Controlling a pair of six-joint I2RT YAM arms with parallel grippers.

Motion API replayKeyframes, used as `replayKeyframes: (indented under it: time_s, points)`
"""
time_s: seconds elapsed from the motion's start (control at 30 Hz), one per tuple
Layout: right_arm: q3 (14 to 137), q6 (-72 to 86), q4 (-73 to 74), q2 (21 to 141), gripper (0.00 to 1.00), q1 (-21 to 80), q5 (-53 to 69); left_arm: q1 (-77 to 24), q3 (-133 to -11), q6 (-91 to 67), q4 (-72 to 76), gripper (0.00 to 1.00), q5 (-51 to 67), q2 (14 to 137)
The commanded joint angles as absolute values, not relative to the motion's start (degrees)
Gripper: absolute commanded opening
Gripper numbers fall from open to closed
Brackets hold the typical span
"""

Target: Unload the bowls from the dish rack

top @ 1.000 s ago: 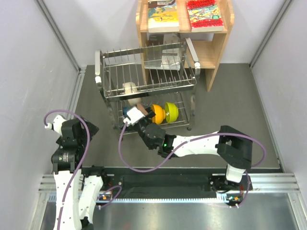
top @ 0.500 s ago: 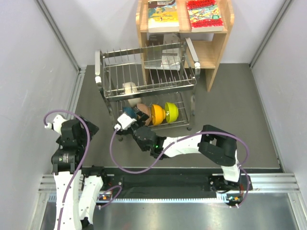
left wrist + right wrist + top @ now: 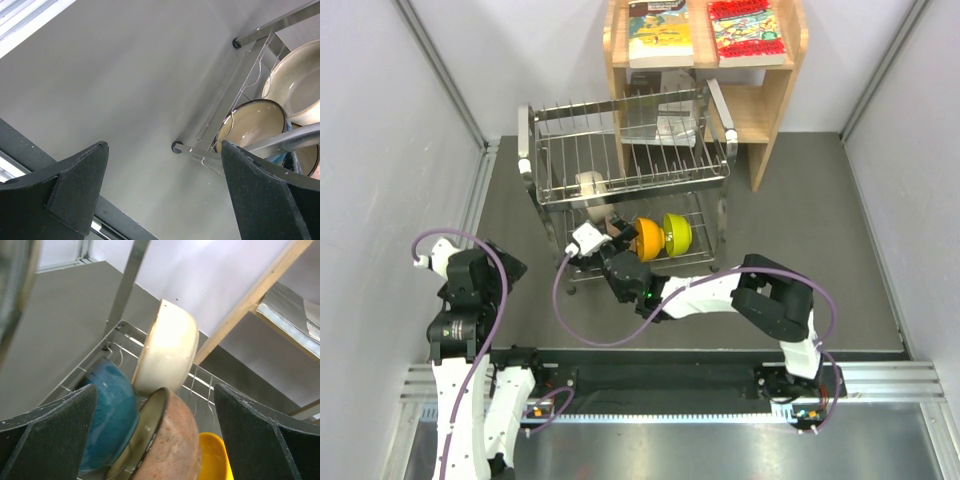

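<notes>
A grey tabletop point(image 3: 800, 220) carries a wooden bookshelf point(image 3: 775, 110) at the far edge, with a two-tier steel-wire dish rack point(image 3: 620, 150) standing just in front of it. All five bowls sit in the rack. The right arm point(image 3: 720, 292) stretches low across the tabletop to the near left end of the lower tier. The left arm point(image 3: 460, 310) is folded back at the near left corner, well apart from the rack. The right gripper point(image 3: 590, 243) is spread wide with nothing between its fingers point(image 3: 55, 430). Its wrist camera looks straight at the teal-blue bowl point(image 3: 107, 410) and the pinkish-brown bowl point(image 3: 175, 440); whether the fingers touch either cannot be told. The left gripper point(image 3: 165, 145) is also spread wide and empty, over bare tabletop beside a rack foot point(image 3: 176, 146). The cream-white bowl point(image 3: 590, 184) stands on edge at the back left of the lower tier. In front of it, the teal-blue and pinkish-brown bowls lean together at the left end of the lower tier. The orange bowl point(image 3: 648, 238) and the yellow-green bowl point(image 3: 678, 232) stand on edge to their right.
</notes>
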State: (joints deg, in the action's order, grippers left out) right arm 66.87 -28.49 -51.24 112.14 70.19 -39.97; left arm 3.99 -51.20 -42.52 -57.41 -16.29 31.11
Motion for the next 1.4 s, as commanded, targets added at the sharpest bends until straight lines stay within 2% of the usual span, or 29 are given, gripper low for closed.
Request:
replayKeyframes:
  time_s: [0.0, 0.4, 0.83, 1.1, 1.37]
  points:
    - [69.78, -28.83, -52.64, 110.74, 1.0, 68.91, -39.81, 3.96, -50.71, -41.84, -54.93, 0.99, -16.17, 30.59]
    - [77.25, -29.01, -49.22, 116.1, 1.0, 66.45, -37.88, 3.96, -50.45, -41.31, -54.4, 0.99, -15.64, 30.67]
    - [77.44, -29.09, -51.41, 119.27, 1.0, 63.9, -37.97, 3.96, -50.36, -40.78, -54.05, 0.99, -15.03, 30.67]
    - [65.93, -23.91, -52.48, 107.95, 1.0, 65.65, -38.67, 3.87, -50.27, -40.69, -53.79, 0.99, -14.77, 30.76]
    - [62.31, -20.84, -46.15, 100.82, 1.0, 71.01, -39.72, 3.96, -50.19, -41.04, -53.96, 0.99, -15.12, 30.24]
